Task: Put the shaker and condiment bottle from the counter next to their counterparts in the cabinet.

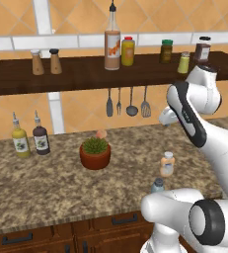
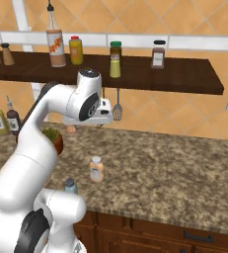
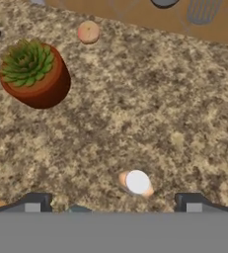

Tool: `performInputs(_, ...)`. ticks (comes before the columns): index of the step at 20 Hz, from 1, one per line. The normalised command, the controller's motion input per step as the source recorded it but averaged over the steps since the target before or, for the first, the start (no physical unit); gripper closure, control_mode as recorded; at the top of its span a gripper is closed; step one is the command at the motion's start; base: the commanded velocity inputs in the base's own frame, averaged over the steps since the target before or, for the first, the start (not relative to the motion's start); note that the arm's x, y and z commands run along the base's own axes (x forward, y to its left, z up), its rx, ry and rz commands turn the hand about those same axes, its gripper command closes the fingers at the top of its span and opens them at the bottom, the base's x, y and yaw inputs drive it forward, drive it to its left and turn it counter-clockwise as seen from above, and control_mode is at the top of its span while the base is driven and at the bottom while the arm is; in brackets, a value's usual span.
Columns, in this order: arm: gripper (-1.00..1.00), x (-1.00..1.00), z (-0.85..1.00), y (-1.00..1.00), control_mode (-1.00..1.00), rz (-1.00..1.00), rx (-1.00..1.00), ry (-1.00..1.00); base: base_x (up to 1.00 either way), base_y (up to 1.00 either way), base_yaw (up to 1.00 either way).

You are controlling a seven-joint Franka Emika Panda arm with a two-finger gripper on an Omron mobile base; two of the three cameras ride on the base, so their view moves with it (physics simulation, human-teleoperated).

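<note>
The condiment bottle (image 1: 167, 164) (image 2: 96, 169), squat with peach contents and a white cap, stands on the granite counter (image 1: 46, 188). The small blue-grey shaker (image 1: 158, 186) (image 2: 70, 186) stands just in front of it, near the counter's front edge. My gripper (image 3: 114, 202) (image 2: 96, 123) hangs well above them, open and empty, facing down. In the hand view the bottle's cap (image 3: 136, 182) sits just above the wide-spread fingertips (image 3: 36, 201). On the cabinet shelf (image 1: 81, 74) stand the tall orange-labelled bottle (image 1: 112, 47), the yellow red-capped bottle (image 1: 128, 51), the yellow-green shaker (image 1: 184, 63) and a dark brown jar (image 1: 203, 49).
A potted succulent (image 1: 95, 152) (image 3: 34, 74) and a peach ball (image 3: 88, 32) sit behind the bottle to the left. Two brown shakers (image 1: 45, 62) stand on the shelf's left end. Two sauce bottles (image 1: 30, 139) stand at the back left. Utensils (image 1: 128, 103) hang under the shelf.
</note>
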Motion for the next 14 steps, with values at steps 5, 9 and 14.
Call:
performInputs(5, -1.0, 0.0, -0.5, -0.47, -1.0, 0.25, 0.01, 0.0, 0.0, 0.0, 0.0)
performInputs(9, -1.0, 0.0, -0.46, -0.39, -1.0, 0.25, 0.01, -0.01, 0.0, 0.0, 0.0)
performInputs(14, -1.0, 0.0, -0.47, -0.21, -1.0, 0.32, 0.01, -0.02, 0.0, 0.0, 0.0)
